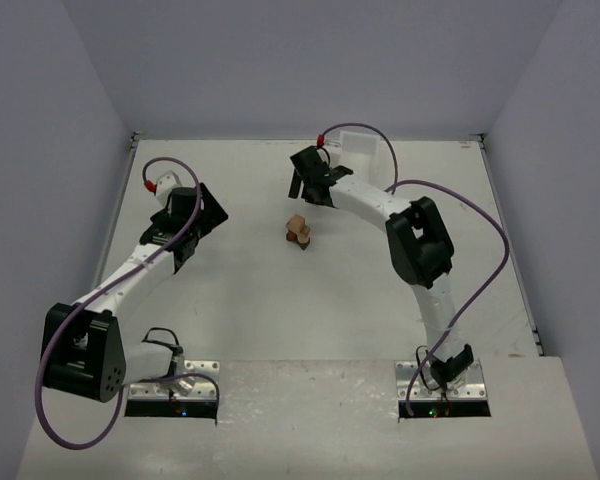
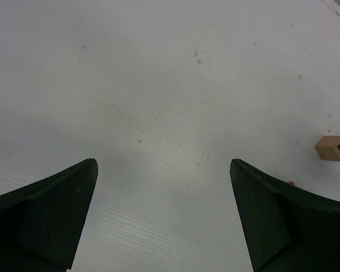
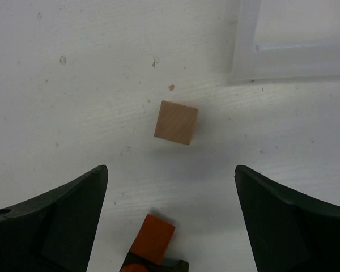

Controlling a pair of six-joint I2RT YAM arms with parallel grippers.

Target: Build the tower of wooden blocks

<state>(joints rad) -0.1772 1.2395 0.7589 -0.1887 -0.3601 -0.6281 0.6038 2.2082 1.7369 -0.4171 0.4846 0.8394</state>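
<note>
A small pile of wooden blocks (image 1: 299,231), tan and dark brown, lies mid-table. My right gripper (image 1: 308,186) hovers just behind it, near the white tray. In the right wrist view it (image 3: 170,175) is open. A light tan cube (image 3: 176,122) lies on the table just ahead of its fingertips, touching neither. An orange-brown block (image 3: 153,239) sits low between the fingers on something dark. My left gripper (image 1: 193,222) is far to the left, open (image 2: 163,170) over bare table. A tan cube (image 2: 330,148) shows at that view's right edge.
The white plastic tray (image 3: 294,42) lies just right of and beyond the tan cube; it (image 1: 365,148) sits at the table's back edge. Grey walls close in the left, right and back sides. Purple cables loop off both arms.
</note>
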